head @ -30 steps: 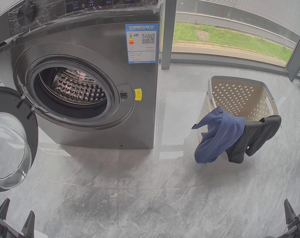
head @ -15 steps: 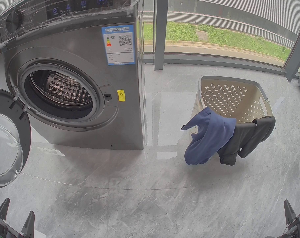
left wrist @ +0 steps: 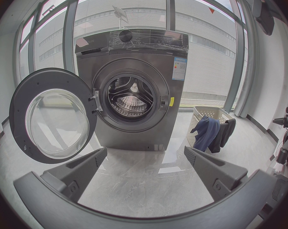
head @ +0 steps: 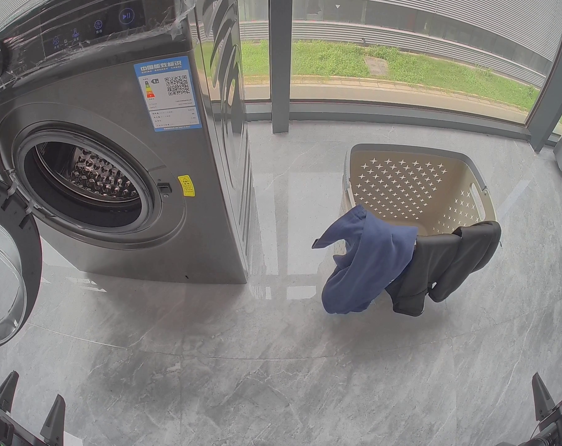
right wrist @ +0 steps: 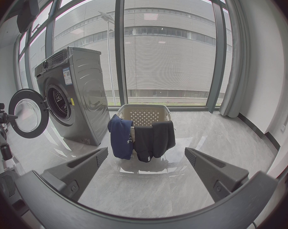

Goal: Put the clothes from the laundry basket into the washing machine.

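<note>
My left gripper [left wrist: 145, 150] and right gripper [right wrist: 146, 150] gape empty; I'd pinch the limp, navy blue garment [head: 368, 258] atop the laundry basket [head: 417, 150] rim.

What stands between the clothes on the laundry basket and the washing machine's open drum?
Nothing visible does. The blue garment and the dark garment hang over the near rim of the laundry basket; only bare floor lies between them and the drum opening. The door is swung open on the side away from the basket.
</note>
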### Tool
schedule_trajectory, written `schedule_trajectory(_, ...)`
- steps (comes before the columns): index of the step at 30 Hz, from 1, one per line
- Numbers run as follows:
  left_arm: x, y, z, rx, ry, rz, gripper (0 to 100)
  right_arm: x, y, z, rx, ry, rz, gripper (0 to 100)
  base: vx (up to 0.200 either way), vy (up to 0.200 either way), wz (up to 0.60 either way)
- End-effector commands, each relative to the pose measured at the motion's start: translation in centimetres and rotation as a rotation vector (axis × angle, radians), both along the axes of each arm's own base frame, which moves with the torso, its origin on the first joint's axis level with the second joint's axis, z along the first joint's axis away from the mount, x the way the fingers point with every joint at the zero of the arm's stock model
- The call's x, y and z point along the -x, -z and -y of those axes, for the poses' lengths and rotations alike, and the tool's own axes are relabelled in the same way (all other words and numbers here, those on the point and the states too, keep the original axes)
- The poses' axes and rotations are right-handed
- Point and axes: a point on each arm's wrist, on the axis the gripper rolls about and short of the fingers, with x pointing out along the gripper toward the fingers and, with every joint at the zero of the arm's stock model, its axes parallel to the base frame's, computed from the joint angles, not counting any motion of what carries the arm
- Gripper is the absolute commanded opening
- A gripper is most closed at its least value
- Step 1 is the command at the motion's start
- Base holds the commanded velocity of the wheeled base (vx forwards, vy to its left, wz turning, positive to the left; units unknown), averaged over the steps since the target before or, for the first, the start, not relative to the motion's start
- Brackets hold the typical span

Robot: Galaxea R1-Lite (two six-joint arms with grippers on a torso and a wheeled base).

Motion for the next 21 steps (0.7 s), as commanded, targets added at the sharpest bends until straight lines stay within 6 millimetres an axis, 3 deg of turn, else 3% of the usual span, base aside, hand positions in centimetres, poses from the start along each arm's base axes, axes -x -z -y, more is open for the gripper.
schedule_trajectory(1,-0.01,0.48,0.00,-0.001,0.000,-0.002,100,-0.01,0.52,0.00,0.000,-0.001,-0.002,100,0.000,-0.200,0.00)
schedule_trajectory(13,0.00,0.49,0.00,0.002,0.000,0.000,100,-0.01,0.52,0.00,0.002,-0.002,-0.002,100,0.000,-0.200,0.00)
schedule_trajectory(21,0.00,0.49,0.00,0.002,0.000,0.000,100,-0.01,0.52,0.00,0.000,-0.001,-0.002,100,0.000,0.000,0.00)
